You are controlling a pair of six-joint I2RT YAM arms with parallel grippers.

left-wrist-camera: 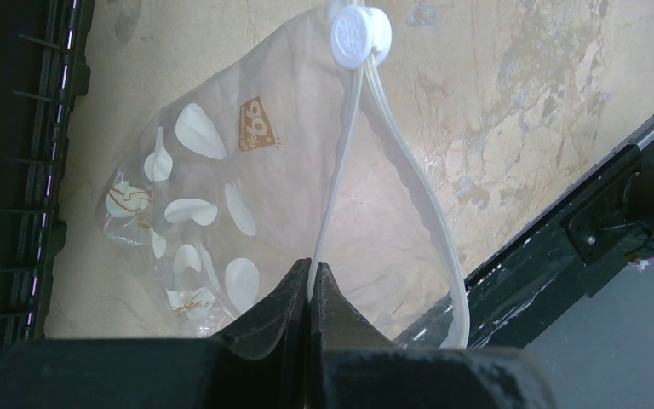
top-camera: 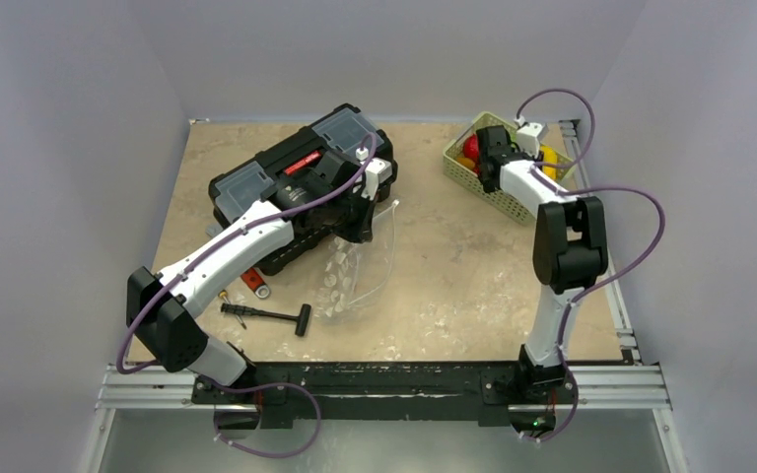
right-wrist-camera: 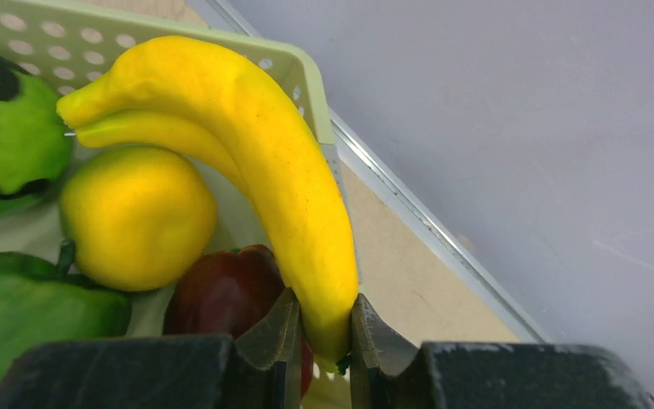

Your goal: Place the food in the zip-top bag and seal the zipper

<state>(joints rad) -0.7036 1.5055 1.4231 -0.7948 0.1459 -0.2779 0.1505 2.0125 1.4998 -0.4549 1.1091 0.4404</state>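
Left arm (top-camera: 227,246) stretches to centre frame, left gripper (left-wrist-camera: 313,281) pinched tight on the zipper (left-wrist-camera: 341,170) of the zip-top bag (left-wrist-camera: 221,196). Right arm (top-camera: 567,236) reaches upper right, right gripper (right-wrist-camera: 324,332) clamped on the banana (right-wrist-camera: 264,153).

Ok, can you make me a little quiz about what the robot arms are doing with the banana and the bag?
1. True or false: the right gripper is pinching the end of the banana.
2. What is the left gripper shut on? A a spoon, B the zipper of the zip-top bag, C a cup.
3. Fill in: the lemon lies in the pale green ____.
Key: 1 true; 2 B; 3 basket.
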